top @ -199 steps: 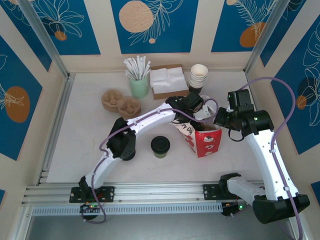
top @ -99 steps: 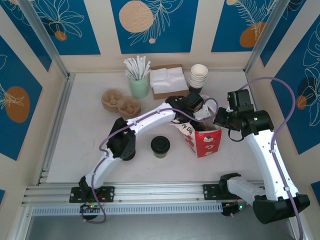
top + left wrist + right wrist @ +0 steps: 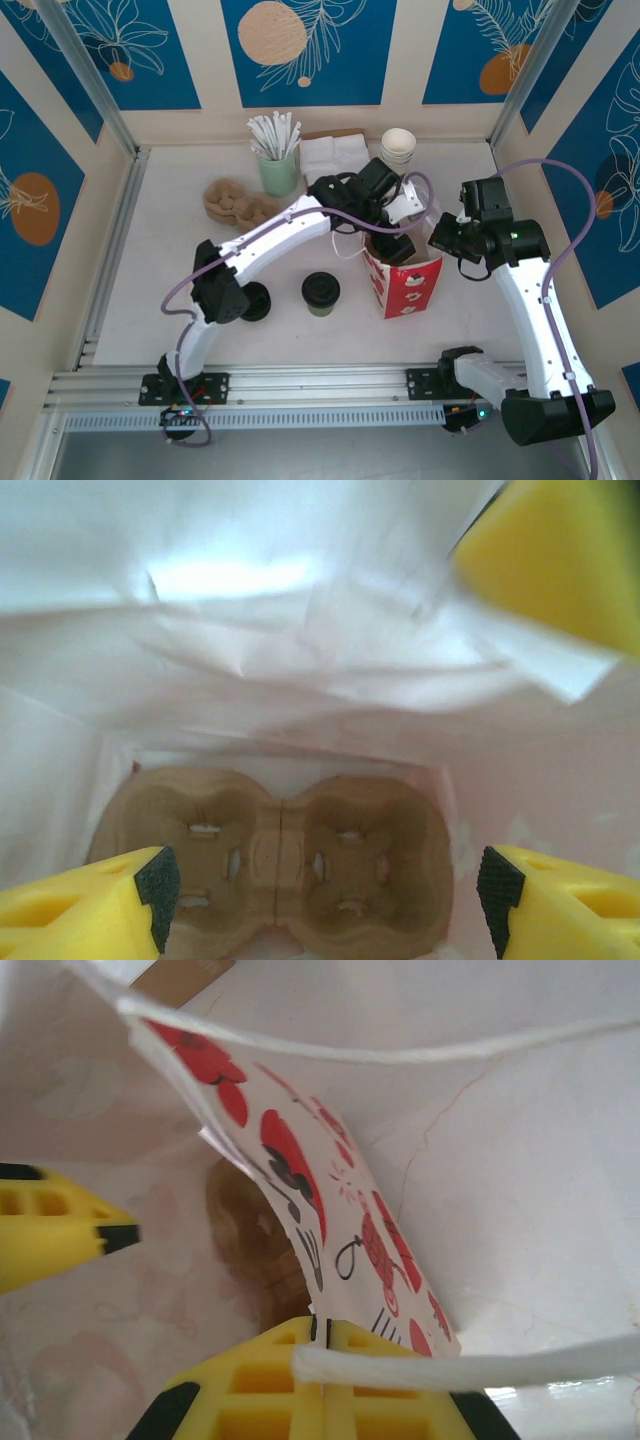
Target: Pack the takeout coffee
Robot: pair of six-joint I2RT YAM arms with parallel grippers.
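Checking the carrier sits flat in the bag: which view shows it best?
Left wrist: straight down on the carrier inside the bag. Right wrist: a brown sliver behind the bag wall; top external: a dark patch inside.

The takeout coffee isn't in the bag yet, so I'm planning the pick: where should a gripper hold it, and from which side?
Probably the paper wall of the takeout coffee just under its black lid, coming from above. It stands upright, and the lid's wider rim should stop it slipping.

Staged café counter: stacked cups (image 3: 397, 150), napkins (image 3: 325, 156), straws (image 3: 273, 131).
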